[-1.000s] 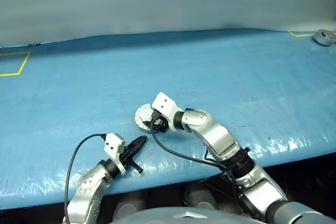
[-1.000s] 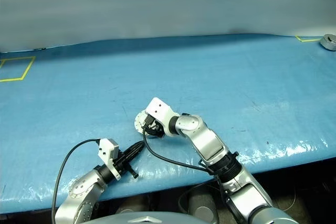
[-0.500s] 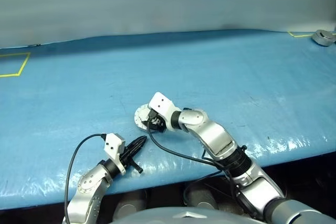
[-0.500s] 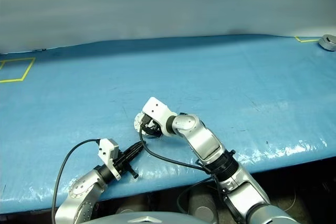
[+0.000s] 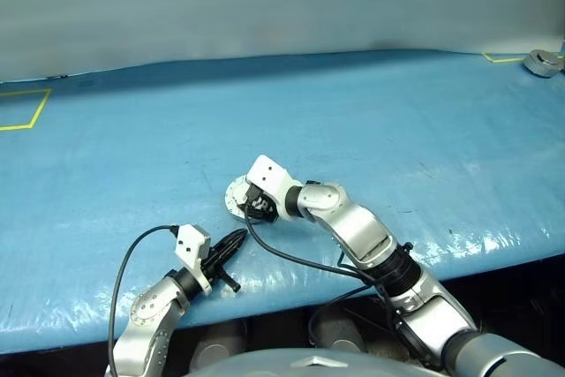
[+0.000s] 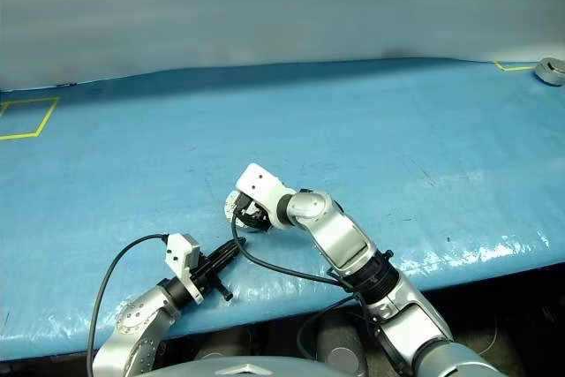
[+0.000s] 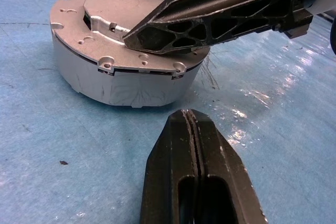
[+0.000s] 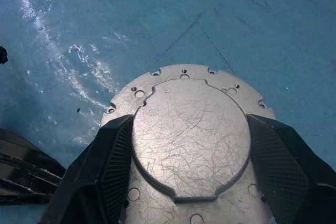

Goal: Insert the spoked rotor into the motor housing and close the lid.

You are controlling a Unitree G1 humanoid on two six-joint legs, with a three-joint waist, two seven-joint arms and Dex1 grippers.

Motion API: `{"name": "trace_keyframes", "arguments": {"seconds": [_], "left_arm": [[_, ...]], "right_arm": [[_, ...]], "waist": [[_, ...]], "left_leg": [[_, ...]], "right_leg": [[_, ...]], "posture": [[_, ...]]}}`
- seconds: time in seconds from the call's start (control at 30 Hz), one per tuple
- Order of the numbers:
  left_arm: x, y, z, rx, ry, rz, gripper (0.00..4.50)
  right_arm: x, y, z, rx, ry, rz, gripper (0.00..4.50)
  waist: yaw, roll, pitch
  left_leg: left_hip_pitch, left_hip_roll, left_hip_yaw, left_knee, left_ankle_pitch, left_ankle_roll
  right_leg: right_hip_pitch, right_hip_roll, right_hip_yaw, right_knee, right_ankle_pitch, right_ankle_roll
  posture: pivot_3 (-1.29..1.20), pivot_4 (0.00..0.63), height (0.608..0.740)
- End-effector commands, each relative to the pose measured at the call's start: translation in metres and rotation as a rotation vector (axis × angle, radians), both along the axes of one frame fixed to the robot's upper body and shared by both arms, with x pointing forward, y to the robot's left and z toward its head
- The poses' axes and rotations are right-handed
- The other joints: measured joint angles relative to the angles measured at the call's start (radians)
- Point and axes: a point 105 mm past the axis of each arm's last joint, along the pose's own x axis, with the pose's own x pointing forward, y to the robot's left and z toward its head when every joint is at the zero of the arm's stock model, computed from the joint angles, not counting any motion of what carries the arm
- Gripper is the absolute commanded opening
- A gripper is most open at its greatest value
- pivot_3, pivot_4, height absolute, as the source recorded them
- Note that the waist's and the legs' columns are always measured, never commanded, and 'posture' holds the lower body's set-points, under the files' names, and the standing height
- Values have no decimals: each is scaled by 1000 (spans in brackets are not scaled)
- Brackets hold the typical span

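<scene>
Housing: the motor housing (image 7: 123, 72) sits low and left of centre in the head views, the lid (image 8: 189, 135) shut flat on top.
Right gripper (image 8: 189, 182): fingers spread wide either side of the lid's raised plate, grip not certain.
Left gripper (image 7: 195, 129): pressed shut, empty, just beside the housing.
Surroundings: blue table (image 5: 397, 130); grey part (image 5: 543, 61) at upper right.
Wrist views: the lid's scratches and rim holes show.

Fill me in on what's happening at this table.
A two-armed robot is working on a round grey motor housing on a blue table. Its lid is down, plain face up. The right gripper is over it, fingers spread wide to either side of the lid's raised centre. The left gripper is shut and empty, pointing at the housing from beside it without touching. A small grey object sits at the far corner.
</scene>
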Motion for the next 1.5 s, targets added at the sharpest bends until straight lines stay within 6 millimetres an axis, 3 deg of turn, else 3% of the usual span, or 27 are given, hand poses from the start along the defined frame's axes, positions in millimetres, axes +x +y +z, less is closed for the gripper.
{"name": "trace_keyframes", "arguments": {"seconds": [0.03, 1.07, 1.5], "left_arm": [[0, -2, 5, -9, -17, -10, 0], [1, -3, 6, -16, -15, -7, 0], [2, -3, 7, -17, -19, -7, 0]], "right_arm": [[-4, -1, -12, -12, 22, 42, 3027], [6, -7, -33, -170, 18, 156, 3027], [11, -16, -49, -266, 188, 0, 3027]], "waist": [[0, 0, 0], [-3, 0, 0], [-3, 4, -4]], "left_leg": [[0, 0, 0, 0, 0, 0], [2, 1, 0, -1, 0, 0], [6, 4, 1, -2, 0, -1]], "right_leg": [[0, 0, 0, 0, 0, 0], [1, 0, 0, 0, -1, -1], [3, 0, 1, 1, -2, -4]], "posture": [[0, 150, 740], [0, 150, 740], [0, 150, 740]]}}
